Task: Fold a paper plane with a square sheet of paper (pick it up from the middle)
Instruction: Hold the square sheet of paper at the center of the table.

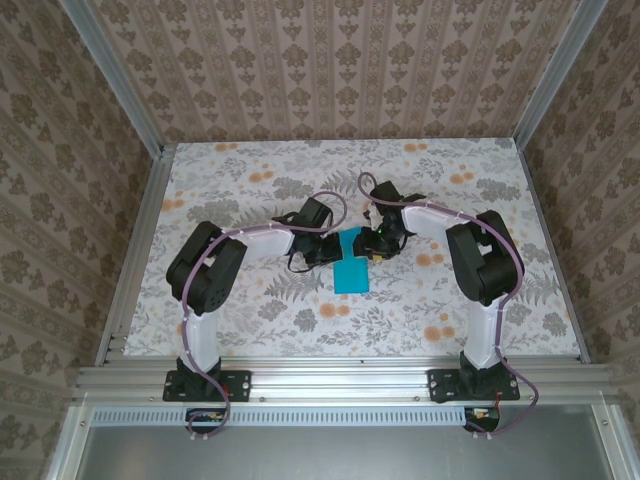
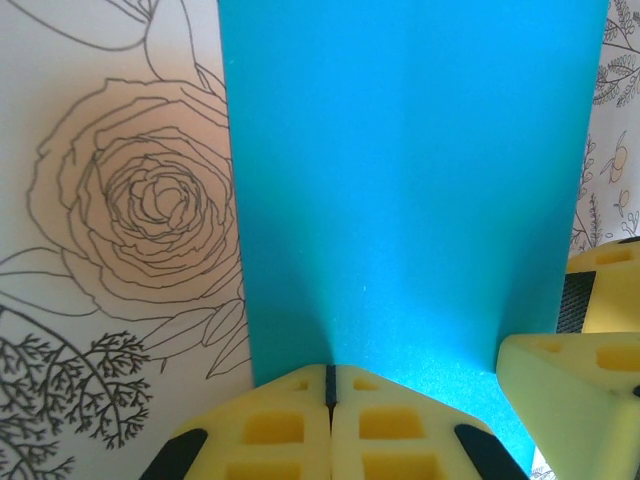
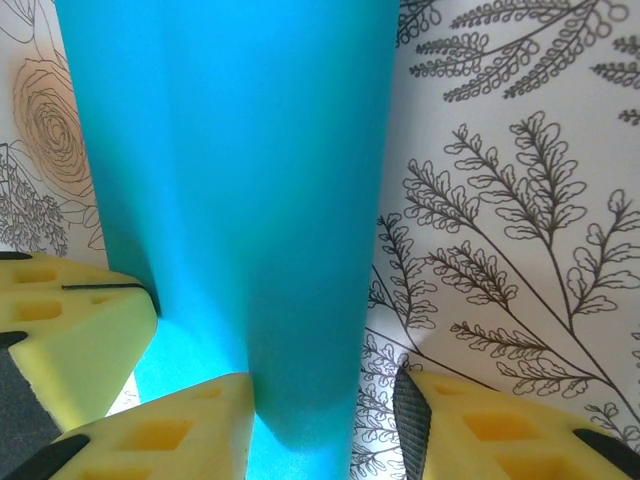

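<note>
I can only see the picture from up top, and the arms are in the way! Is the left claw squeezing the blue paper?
Observer: Yes. Its wrist view shows the left gripper shut, apparently pinching the paper at its edge.
Operator: And the other claw?
Observer: The right gripper is open, one finger either side of the paper's long edge.
Operator: Is the paper flat?
Observer: No, shading shows it bent lengthwise.

Top camera looks down from behind; both wrist cameras closely face the paper [image 2: 400, 180].
</note>
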Controlling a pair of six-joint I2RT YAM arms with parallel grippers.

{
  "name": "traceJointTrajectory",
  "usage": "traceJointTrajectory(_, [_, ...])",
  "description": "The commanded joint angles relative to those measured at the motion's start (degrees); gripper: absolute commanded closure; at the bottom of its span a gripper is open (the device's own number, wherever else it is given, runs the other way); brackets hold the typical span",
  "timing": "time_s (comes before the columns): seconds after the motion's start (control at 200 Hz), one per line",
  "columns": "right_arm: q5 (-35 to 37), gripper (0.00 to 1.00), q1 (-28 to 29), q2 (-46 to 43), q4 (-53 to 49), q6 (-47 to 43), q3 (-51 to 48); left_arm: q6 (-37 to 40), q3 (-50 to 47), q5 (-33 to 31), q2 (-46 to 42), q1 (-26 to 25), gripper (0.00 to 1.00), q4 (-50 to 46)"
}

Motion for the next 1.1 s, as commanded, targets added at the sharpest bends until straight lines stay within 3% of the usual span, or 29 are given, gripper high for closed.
traceJointTrajectory(0.0, [0.67,0.58,0.39,2.51,-1.86,-0.94,0.52,1.08,1.06,-0.1,2.05,-0.53,0.92,-2.62])
traceJointTrajectory(0.71, [2.02,0.65,0.5,4.36,-2.49,-1.83,0.61,-0.64,-1.19,2.7,-2.12,-0.27,0.81,3.74])
traceJointTrajectory(1.095, [2.79,0.65,0.67,5.0,-3.02,-3.15,0.78,-2.08,-4.92,-3.03,-8.28,1.18,0.8,4.59])
